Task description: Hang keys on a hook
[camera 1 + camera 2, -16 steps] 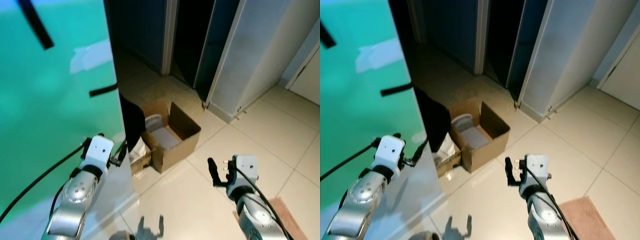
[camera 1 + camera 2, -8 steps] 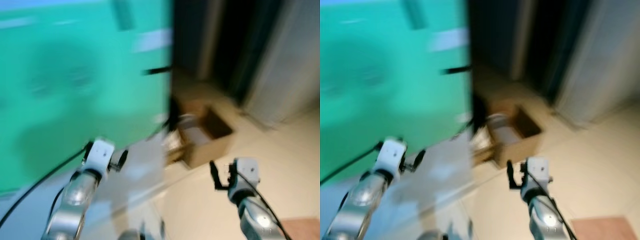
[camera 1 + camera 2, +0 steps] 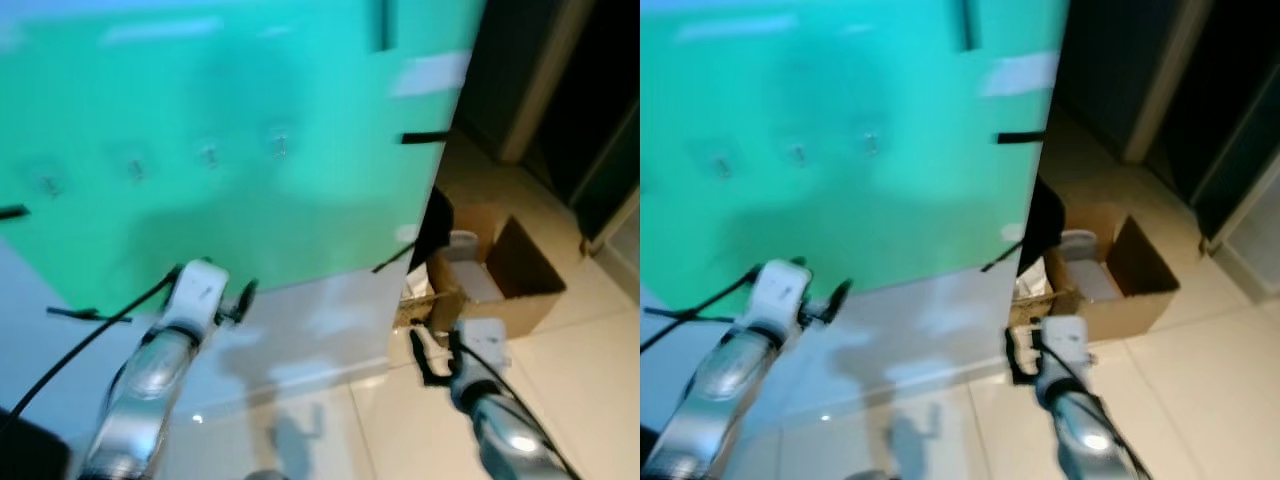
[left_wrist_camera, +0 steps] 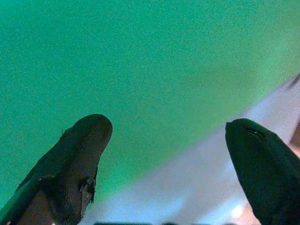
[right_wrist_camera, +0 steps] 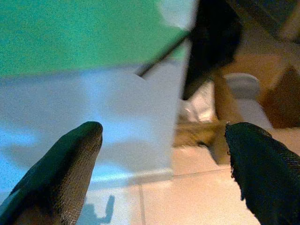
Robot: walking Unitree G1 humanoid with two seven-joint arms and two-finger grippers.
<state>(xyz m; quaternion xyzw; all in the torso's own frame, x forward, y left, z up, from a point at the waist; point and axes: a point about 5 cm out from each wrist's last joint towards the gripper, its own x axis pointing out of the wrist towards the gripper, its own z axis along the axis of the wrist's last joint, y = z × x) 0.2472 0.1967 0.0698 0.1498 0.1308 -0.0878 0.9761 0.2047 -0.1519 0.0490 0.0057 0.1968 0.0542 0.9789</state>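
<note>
Both arms are up in front of the green wall panel, and this looks like the search-and-approach stage. The left gripper has its fingers spread wide with nothing between them; the right gripper is spread and empty too, low at centre right near the open cardboard box. No keys can be made out. A row of small blurred marks, possibly hooks, sits upper left on the panel. Next job, I'd judge: locate the keys.
</note>
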